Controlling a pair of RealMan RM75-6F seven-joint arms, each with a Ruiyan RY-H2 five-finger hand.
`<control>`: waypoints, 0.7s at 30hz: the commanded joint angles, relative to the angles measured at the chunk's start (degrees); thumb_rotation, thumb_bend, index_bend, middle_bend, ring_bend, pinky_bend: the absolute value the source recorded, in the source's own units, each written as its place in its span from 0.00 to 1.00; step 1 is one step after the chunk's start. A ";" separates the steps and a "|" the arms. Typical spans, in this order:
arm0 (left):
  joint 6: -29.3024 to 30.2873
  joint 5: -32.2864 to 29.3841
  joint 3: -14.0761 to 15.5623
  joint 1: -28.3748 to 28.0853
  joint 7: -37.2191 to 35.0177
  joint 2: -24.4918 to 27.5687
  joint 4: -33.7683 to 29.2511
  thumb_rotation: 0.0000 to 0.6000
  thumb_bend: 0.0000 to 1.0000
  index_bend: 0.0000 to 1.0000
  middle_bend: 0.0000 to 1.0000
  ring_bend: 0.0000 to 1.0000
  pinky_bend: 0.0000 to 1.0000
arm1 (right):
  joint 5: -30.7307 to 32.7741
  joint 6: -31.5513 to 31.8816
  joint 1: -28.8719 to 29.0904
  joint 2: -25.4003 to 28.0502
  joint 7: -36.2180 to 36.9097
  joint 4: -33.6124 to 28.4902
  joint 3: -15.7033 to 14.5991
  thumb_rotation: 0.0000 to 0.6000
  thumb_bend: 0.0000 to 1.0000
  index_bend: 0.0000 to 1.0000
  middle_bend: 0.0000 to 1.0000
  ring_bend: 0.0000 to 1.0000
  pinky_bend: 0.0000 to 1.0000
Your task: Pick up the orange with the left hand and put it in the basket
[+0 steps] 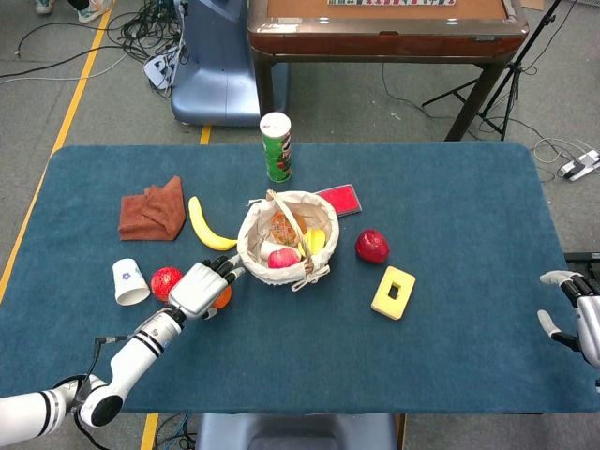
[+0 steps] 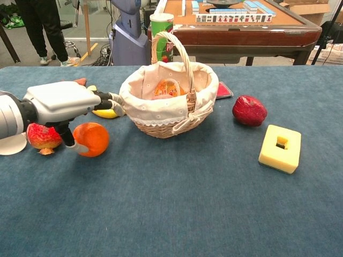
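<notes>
The orange point(image 2: 91, 139) lies on the blue table, left of the wicker basket point(image 2: 161, 115). My left hand point(image 2: 60, 103) hovers flat over the orange, fingers point(image 2: 105, 98) stretched out as far as the basket's near rim. The thumb hangs down against the orange's left side, and nothing is gripped. In the head view the orange point(image 1: 222, 298) peeks out from under the left hand point(image 1: 200, 290), just left of the basket point(image 1: 251, 247). The basket has a white liner and holds several fruits and a packet. My right hand point(image 1: 578, 321) is open at the table's far right edge.
A red fruit point(image 2: 42, 136) and a white paper cup point(image 2: 10, 145) lie left of the orange, with a banana point(image 2: 105, 113) behind the hand. A dark red fruit point(image 2: 249, 111), a yellow block point(image 2: 278, 148), a green can point(image 1: 277, 147), a brown cloth point(image 1: 152, 210) and a red card point(image 1: 339, 199) also lie on the table.
</notes>
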 commanded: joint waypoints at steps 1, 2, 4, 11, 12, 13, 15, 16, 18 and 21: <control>-0.76 -0.92 0.54 -0.40 0.27 -0.64 1.03 1.00 0.19 0.22 0.08 0.14 0.36 | 0.06 -0.03 -0.04 0.03 -0.01 0.03 -0.03 1.00 0.29 0.35 0.33 0.33 0.40; -0.96 -1.19 0.70 -0.49 0.37 -0.81 1.33 1.00 0.19 0.22 0.08 0.14 0.36 | 0.06 -0.01 -0.05 0.06 -0.03 0.03 -0.02 1.00 0.29 0.35 0.33 0.33 0.40; -1.32 -1.61 1.13 -0.70 0.73 -1.10 1.87 1.00 0.19 0.23 0.09 0.16 0.36 | 0.07 0.08 -0.10 0.09 -0.04 0.00 0.00 1.00 0.29 0.35 0.33 0.33 0.40; 0.66 -0.64 1.52 -0.50 -0.44 -2.89 4.07 1.00 0.19 0.41 0.36 0.41 0.44 | -0.19 -0.06 0.02 0.00 -0.01 -0.08 -0.06 1.00 0.29 0.35 0.33 0.33 0.40; 1.52 0.17 1.48 -0.33 -1.16 -2.98 4.26 1.00 0.19 0.42 0.39 0.43 0.46 | -0.19 -0.01 0.00 0.01 0.01 -0.09 -0.04 1.00 0.29 0.35 0.33 0.33 0.40; 2.19 0.81 1.43 -0.19 -1.77 -2.93 4.31 1.00 0.19 0.43 0.40 0.44 0.46 | -0.19 0.02 -0.02 0.03 0.01 -0.10 -0.04 1.00 0.29 0.35 0.33 0.33 0.40; 3.87 2.27 1.14 0.15 -3.35 -2.42 4.03 1.00 0.19 0.44 0.42 0.46 0.48 | -0.22 0.08 -0.05 0.09 -0.06 -0.15 -0.04 1.00 0.29 0.35 0.33 0.33 0.40; 4.63 2.89 0.98 0.31 -4.01 -2.07 3.78 1.00 0.19 0.45 0.42 0.47 0.49 | -0.24 0.12 -0.07 0.10 -0.07 -0.18 -0.05 1.00 0.29 0.35 0.33 0.33 0.40; 6.39 4.23 0.54 0.66 -5.42 -1.05 2.78 1.00 0.19 0.45 0.42 0.47 0.50 | -0.28 0.16 -0.08 0.09 -0.09 -0.21 -0.06 1.00 0.29 0.35 0.33 0.33 0.40; 8.71 5.80 -0.20 1.15 -7.50 0.05 1.41 1.00 0.19 0.45 0.42 0.47 0.51 | -0.35 -0.01 0.02 0.00 -0.11 -0.21 -0.08 1.00 0.29 0.35 0.33 0.33 0.40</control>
